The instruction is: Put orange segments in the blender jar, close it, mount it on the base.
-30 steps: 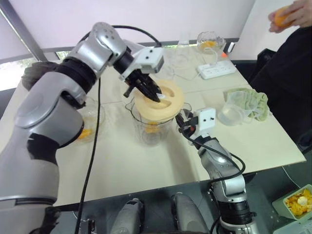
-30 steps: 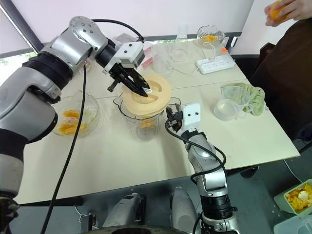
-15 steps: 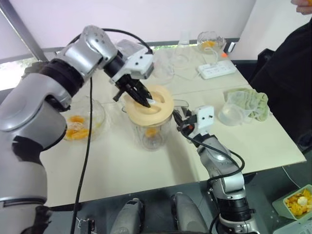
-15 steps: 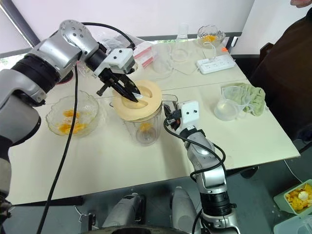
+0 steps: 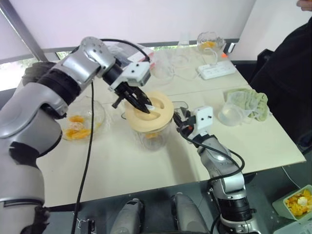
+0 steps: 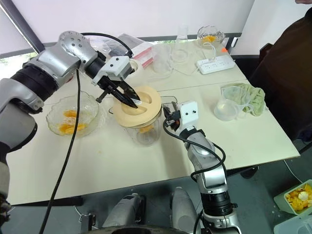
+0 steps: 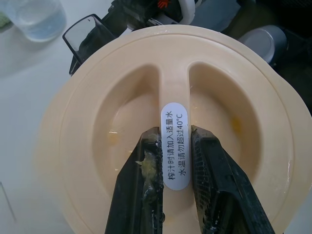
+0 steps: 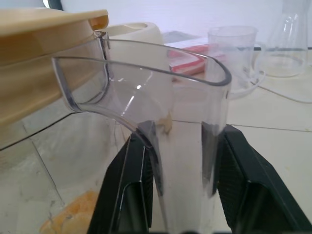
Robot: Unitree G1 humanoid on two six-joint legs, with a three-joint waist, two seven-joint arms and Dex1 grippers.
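Jar [image 5: 155, 142], clear with orange segments [image 5: 150, 135] inside, is topped by a cream lid [image 5: 163, 114]; its ridge [image 7: 174, 87] is pinched by left gripper [image 7: 174, 136], handle [image 8: 195, 97] at 3 o'clock by right gripper [image 8: 179, 129].

1. A pale cream table [image 5: 146, 170] spreads beneath the left gripper [image 5: 145, 107] and runs well past it on every side, with seams dividing its top into panels.
2. Beyond the gripper, behind the table's far edge, rises a plain white wall [image 5: 161, 19].
3. Off to the gripper's left, a dark slanted window frame [image 5: 19, 30] stands above a low window [image 5: 7, 75] showing daylight and green.
4. On the gripper's near side, past the table's edge, lies dark grey floor [image 5: 265, 190].
5. Soft, even light falls across the tabletop.
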